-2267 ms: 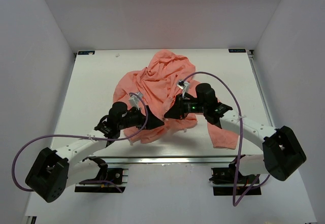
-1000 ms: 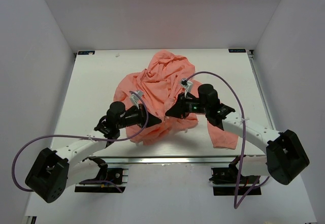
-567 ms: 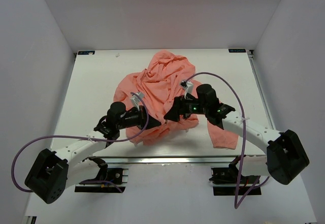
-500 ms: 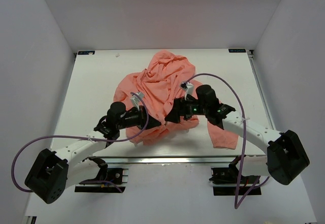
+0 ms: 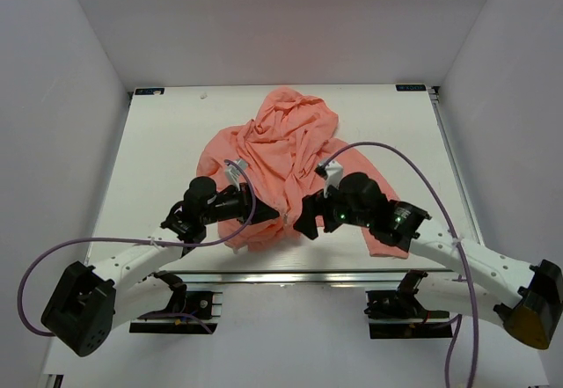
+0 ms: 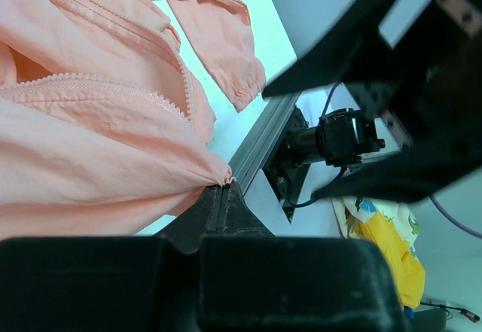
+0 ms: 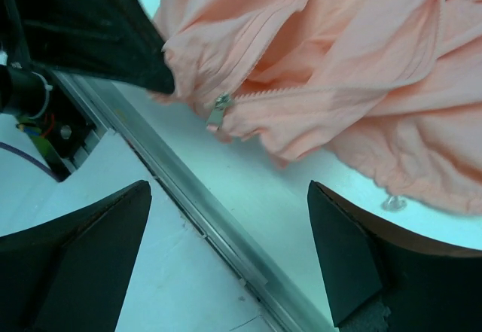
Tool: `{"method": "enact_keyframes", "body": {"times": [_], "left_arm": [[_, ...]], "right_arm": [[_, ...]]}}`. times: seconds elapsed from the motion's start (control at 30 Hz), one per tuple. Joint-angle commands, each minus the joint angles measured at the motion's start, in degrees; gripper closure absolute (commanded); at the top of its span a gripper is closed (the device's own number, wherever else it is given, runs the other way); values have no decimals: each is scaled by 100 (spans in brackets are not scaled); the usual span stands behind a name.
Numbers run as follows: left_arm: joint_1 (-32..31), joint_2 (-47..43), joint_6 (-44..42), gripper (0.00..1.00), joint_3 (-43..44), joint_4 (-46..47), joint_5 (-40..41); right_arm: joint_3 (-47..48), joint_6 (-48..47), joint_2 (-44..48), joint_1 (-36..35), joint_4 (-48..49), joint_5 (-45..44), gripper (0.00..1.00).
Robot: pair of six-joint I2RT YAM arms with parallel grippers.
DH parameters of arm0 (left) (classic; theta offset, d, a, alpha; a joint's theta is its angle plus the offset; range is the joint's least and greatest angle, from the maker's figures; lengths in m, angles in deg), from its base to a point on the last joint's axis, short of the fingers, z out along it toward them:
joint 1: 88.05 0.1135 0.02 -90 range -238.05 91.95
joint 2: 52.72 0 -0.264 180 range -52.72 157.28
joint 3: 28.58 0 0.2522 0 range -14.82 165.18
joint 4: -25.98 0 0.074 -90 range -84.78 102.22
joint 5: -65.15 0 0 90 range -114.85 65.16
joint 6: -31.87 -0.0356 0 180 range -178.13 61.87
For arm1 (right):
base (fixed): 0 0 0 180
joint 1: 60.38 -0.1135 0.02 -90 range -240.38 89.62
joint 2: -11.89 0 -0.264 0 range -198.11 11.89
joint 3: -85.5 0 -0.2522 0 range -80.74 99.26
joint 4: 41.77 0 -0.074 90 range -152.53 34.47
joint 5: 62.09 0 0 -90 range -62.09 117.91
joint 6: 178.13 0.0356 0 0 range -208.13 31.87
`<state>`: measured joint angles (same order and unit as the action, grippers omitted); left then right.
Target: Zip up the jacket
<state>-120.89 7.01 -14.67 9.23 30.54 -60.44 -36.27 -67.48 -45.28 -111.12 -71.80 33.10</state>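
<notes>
White table [image 5: 158, 159] boxed in by plain pale walls [image 5: 264, 18].

L claw [image 6: 224, 190] tight on jacket [image 6: 90, 168] hem

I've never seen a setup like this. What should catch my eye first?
A crumpled salmon-pink jacket sprawls across the middle of the white table. The left gripper pinches its near hem, shut on the fabric, while the right gripper hangs wide open close to the small metal zipper pull.
</notes>
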Motion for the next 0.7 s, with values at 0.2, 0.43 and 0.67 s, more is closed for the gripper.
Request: {"method": "enact_keyframes", "body": {"times": [0.2, 0.43, 0.67], "left_arm": [[6, -303, 198, 100, -6, 4, -132], [6, -444, 268, 100, -85, 22, -123], [6, -479, 373, 100, -217, 101, -106]], "right_arm": [[-53, 1239, -592, -2361, -245, -3416, 15], [-8, 995, -1253, -2458, 852, -3463, 30], [97, 1108, -1692, -2458, 1373, -3744, 52]]}}
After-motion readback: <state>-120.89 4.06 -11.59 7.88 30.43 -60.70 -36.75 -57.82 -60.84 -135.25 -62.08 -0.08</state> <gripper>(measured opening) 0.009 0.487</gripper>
